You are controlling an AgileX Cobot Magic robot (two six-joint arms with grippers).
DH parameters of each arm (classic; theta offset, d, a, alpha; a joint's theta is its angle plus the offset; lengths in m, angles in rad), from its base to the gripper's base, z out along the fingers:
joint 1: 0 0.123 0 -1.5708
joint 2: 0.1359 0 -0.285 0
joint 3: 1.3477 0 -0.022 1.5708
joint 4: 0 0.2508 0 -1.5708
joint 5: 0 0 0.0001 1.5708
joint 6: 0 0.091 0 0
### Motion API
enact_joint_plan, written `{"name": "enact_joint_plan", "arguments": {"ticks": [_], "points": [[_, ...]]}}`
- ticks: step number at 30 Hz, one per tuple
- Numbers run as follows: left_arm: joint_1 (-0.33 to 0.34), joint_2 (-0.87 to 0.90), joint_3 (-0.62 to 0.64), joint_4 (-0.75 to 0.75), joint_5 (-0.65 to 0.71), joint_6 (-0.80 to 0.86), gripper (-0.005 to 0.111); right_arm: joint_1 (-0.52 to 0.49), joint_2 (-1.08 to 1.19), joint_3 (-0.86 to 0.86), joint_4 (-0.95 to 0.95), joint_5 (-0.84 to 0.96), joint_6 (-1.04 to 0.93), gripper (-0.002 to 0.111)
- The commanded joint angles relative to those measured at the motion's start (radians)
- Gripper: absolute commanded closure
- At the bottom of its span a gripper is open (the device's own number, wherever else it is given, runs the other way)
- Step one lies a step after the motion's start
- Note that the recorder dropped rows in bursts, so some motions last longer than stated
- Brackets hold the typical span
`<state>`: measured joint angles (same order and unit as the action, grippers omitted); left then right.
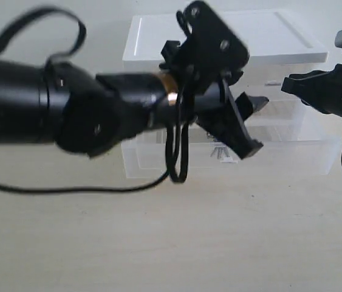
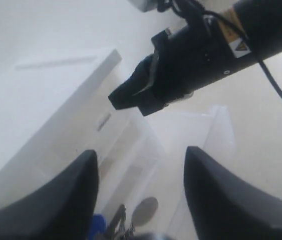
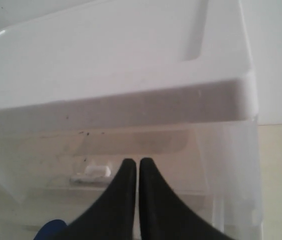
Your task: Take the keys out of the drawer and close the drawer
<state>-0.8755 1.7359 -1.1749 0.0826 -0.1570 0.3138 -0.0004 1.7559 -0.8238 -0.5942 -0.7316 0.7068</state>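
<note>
The drawer (image 1: 292, 159) is the full-width clear one at the cabinet's base, and it stands pulled out. The keys (image 1: 224, 154) lie inside it. In the left wrist view they show as a blue tag (image 2: 96, 224), a dark key (image 2: 118, 220) and a grey tag (image 2: 145, 210). My left gripper (image 1: 257, 123) hangs open well above them, holding nothing; the bunch shows between its fingers (image 2: 65, 200). My right gripper (image 1: 285, 85) is shut and empty, up by the cabinet's right side. In its own view the fingertips (image 3: 139, 162) meet before an upper drawer, with the blue tag (image 3: 50, 230) low at the edge.
The white-topped clear cabinet (image 1: 225, 36) stands at the back of a beige table (image 1: 171, 243). A small white tab handle (image 3: 93, 172) sits on an upper drawer. The right arm (image 2: 201, 55) shows above the drawer. A black cable (image 1: 177, 152) dangles from the left arm.
</note>
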Motion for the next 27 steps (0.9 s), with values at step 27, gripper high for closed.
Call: {"name": "enact_joint_plan", "arguments": {"ticks": [27], "points": [[0.134,0.494,-0.745,-0.098,0.764,-0.116,0.059,0.001,0.001,-0.003,-0.006,0.005,-0.007,0.108]]}}
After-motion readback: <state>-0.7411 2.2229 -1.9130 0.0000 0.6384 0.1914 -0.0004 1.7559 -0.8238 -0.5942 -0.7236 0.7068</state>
